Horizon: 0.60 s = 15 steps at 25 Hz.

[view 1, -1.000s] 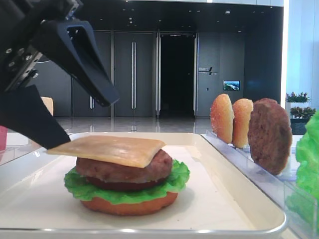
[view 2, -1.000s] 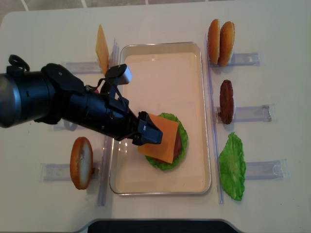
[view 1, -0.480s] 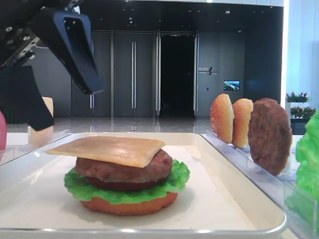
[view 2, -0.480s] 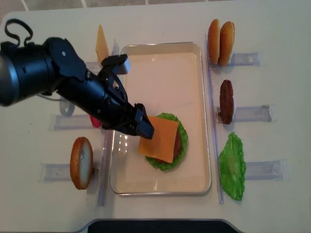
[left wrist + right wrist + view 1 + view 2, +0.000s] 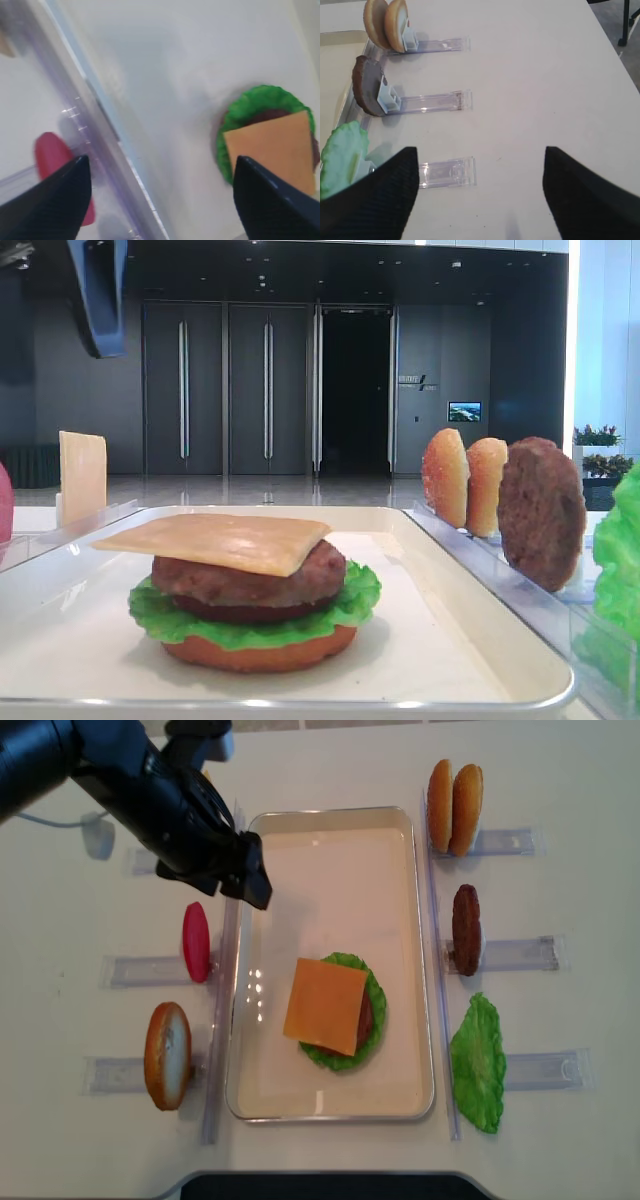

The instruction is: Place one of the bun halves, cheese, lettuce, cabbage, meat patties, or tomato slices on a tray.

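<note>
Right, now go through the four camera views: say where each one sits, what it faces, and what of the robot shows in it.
Exterior high: low at the tray's near edge, facing the stacked burger side-on; one left gripper finger at top.
Exterior high realsense: overhead, looking straight down; left gripper open, above the tray's left rim.
Right wrist: over the table right of the tray, facing racks holding bun halves, meat patty, lettuce; right gripper open.
Left wrist: looking down at the cheese-topped stack and a red slice.
All but the right wrist share the stack.
</note>
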Available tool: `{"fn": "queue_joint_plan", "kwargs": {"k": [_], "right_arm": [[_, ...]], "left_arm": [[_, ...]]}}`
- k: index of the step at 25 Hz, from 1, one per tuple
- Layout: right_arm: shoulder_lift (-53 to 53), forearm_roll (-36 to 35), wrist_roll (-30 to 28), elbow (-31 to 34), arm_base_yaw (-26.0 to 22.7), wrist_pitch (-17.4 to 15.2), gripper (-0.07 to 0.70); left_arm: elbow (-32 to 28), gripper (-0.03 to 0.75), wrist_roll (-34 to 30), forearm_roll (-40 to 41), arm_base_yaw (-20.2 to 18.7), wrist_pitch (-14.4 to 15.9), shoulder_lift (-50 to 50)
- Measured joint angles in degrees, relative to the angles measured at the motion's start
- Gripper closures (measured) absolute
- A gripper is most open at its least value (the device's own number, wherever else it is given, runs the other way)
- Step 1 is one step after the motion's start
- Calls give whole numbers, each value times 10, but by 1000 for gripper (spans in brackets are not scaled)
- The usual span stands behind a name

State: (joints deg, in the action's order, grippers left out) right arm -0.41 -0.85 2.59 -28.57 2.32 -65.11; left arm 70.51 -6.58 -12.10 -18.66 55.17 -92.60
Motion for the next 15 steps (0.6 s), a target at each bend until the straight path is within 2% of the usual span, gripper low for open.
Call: {"fn": "queue_joint_plan", "kwargs": {"k": [4, 8, 15], "right_arm": [[0, 0, 0, 0, 0, 0, 108], [0, 0, 0, 0, 0, 0, 108], [0, 0, 0, 0, 0, 0, 108]], "left_arm": [[30, 24, 36, 70, 49, 50, 0], [36, 24, 46, 134, 104, 88, 0], [36, 24, 70, 195, 201, 109, 0]]}}
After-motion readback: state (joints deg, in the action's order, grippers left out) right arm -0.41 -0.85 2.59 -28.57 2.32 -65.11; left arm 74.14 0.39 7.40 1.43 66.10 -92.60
